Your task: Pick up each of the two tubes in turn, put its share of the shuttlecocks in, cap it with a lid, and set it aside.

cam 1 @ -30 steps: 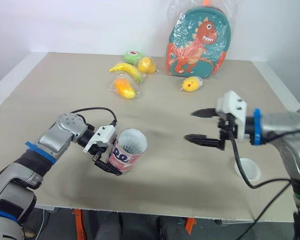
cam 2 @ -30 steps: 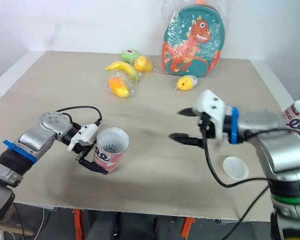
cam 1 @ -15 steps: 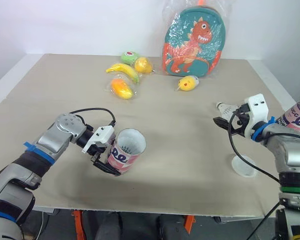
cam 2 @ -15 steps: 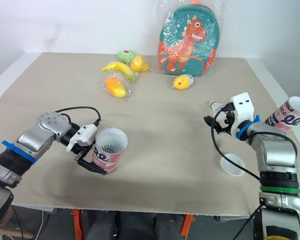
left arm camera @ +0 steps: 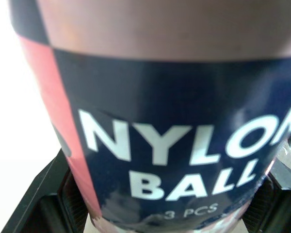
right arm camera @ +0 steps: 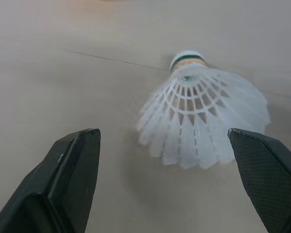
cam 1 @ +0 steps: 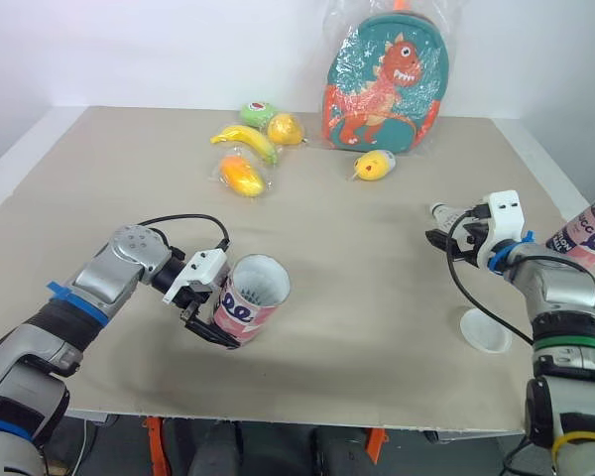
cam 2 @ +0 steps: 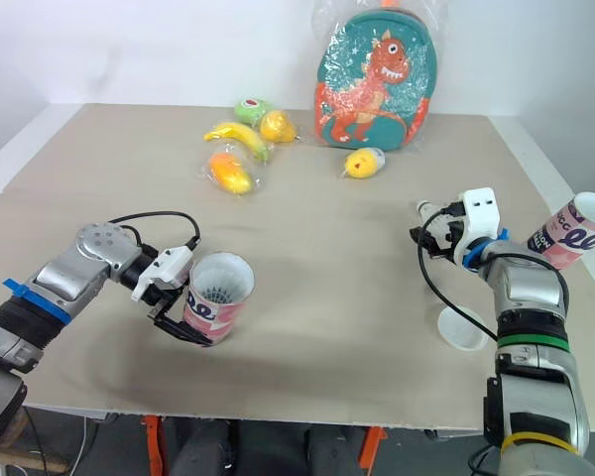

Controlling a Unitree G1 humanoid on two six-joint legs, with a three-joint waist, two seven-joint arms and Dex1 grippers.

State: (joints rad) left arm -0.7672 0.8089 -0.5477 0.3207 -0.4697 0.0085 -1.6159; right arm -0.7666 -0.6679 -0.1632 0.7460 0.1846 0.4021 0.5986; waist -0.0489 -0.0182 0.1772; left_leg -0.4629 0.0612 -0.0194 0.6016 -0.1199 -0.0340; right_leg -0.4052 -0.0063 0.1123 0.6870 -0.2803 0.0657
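Left gripper (cam 1: 218,315) clamps the tilted pink-and-navy cardboard tube (cam 1: 248,307) near the front edge of the beige table (cam 1: 327,198); right gripper (right arm camera: 169,194), spread wide, faces a white shuttlecock (right arm camera: 203,121) lying near the right edge.

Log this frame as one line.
left gripper: shut on tube | right gripper: open, facing shuttlecock | lid: on table

Tubes, pink and navy: 2, a first tube (cam 1: 248,302) and a second tube (cam 1: 587,234). White lid (cam 1: 486,331): 1. Loose white shuttlecock (right arm camera: 203,119): 1. Dinosaur backpack (cam 1: 389,79) in plastic: 1. Bagged toy fruits: 4, namely banana (cam 1: 250,140), orange-yellow fruit (cam 1: 246,176), green fruit and yellow fruit (cam 1: 377,166). Table (cam 1: 129,178): 1.
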